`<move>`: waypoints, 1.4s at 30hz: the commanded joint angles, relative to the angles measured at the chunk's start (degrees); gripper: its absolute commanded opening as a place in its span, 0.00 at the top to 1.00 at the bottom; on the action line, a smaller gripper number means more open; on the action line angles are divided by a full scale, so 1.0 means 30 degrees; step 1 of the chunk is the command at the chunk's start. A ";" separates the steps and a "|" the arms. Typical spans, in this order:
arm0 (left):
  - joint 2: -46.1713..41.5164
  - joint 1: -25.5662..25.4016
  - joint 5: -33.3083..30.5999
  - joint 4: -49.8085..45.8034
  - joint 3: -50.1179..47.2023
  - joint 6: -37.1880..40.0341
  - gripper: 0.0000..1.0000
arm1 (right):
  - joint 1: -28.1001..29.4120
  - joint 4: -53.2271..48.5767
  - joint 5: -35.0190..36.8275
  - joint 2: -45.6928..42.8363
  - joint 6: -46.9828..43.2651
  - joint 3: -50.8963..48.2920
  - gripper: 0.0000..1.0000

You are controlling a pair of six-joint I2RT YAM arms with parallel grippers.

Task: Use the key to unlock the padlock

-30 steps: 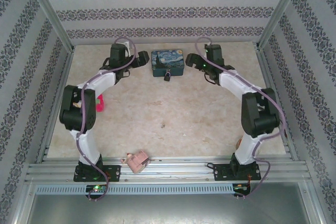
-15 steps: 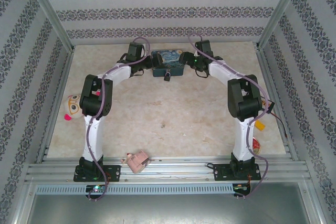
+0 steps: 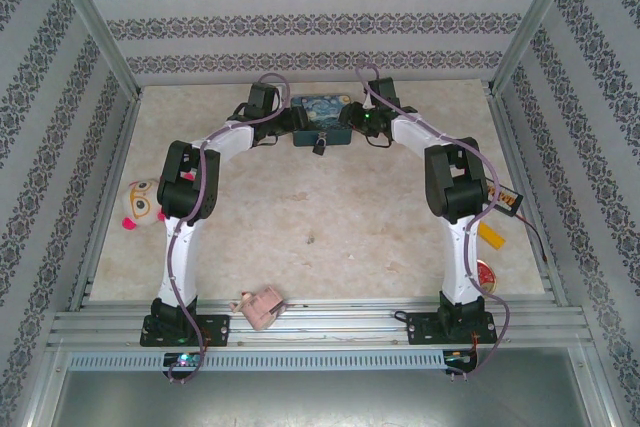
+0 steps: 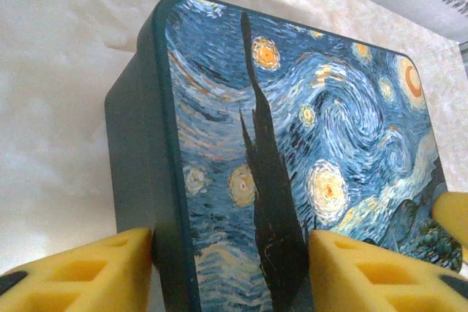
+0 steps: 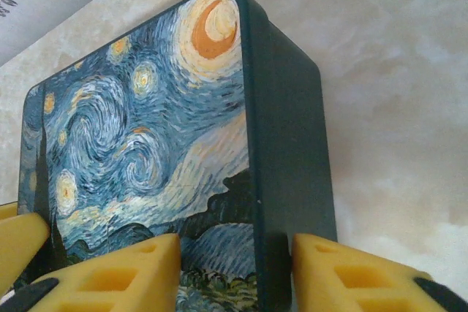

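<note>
Pale, marbled bench [image 3: 300, 207] boxed in by walls [image 3: 320, 7] papered in dark floral bands, with bare aluminium frame rails [image 3: 300, 322] along the near edge. At the middle of the far edge, a blue-and-yellow painted tin [image 3: 320, 119]; right at its near side, the small dark padlock [image 3: 318, 147], too small from above for any detail. Left tool [image 3: 283, 119] at the tin's left end, right tool [image 3: 352, 115] at its right end. By the left edge, a plush toy [image 3: 140, 205]; by the near edge, a pink object [image 3: 258, 307]; along the right edge, an orange piece [image 3: 507, 202], a yellow strip [image 3: 490, 235] and a round red item [image 3: 484, 275]. From the wrists, what the overhead view is too distant to give: swirling night-sky paint on the lid, dark green side walls, and the left tool's yellow fingers [image 4: 80, 272] astride the tin's top edge, one against the side wall, one over the lid; the right tool's fingers [image 5: 365, 275] placed the same way. Jaws partly apart on both; impossible to tell whether clamped on the tin or merely straddling it.
</note>
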 commanded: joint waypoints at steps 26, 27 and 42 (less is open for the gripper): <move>-1.1968 -0.6375 -0.2249 0.5105 -1.6613 -0.3148 0.71 | 0.4295 -0.0311 0.2675 -1.1949 0.3205 -1.4895 0.66; -1.2486 -0.6654 -0.2618 0.4909 -1.6984 -0.3179 0.71 | 0.4496 -0.0343 0.2891 -1.2276 0.3410 -1.5336 0.66; -1.1962 -0.6627 -0.4049 0.4916 -1.6853 -0.3132 0.64 | 0.4843 -0.0905 0.4157 -1.1658 0.3820 -1.4663 0.59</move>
